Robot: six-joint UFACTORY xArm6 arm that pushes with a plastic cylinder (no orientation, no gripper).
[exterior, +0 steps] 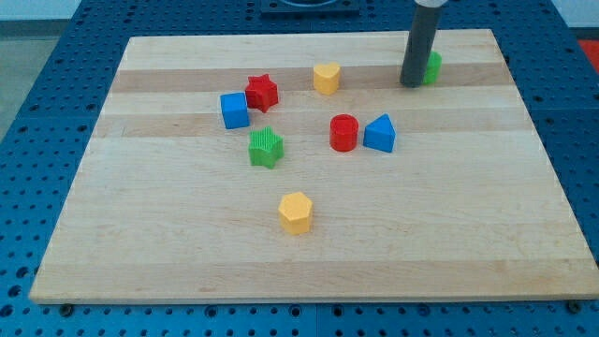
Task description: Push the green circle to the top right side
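The green circle [433,66] sits near the board's top right, partly hidden behind my rod. My tip [412,83] rests on the board touching the circle's left side. Most of the circle shows.
On the wooden board [468,234]: a yellow heart [326,79] left of the tip, a red star [263,92], a blue cube [234,109], a green star [266,147], a red cylinder [344,133], a blue triangular block [379,134], a yellow hexagon [296,212].
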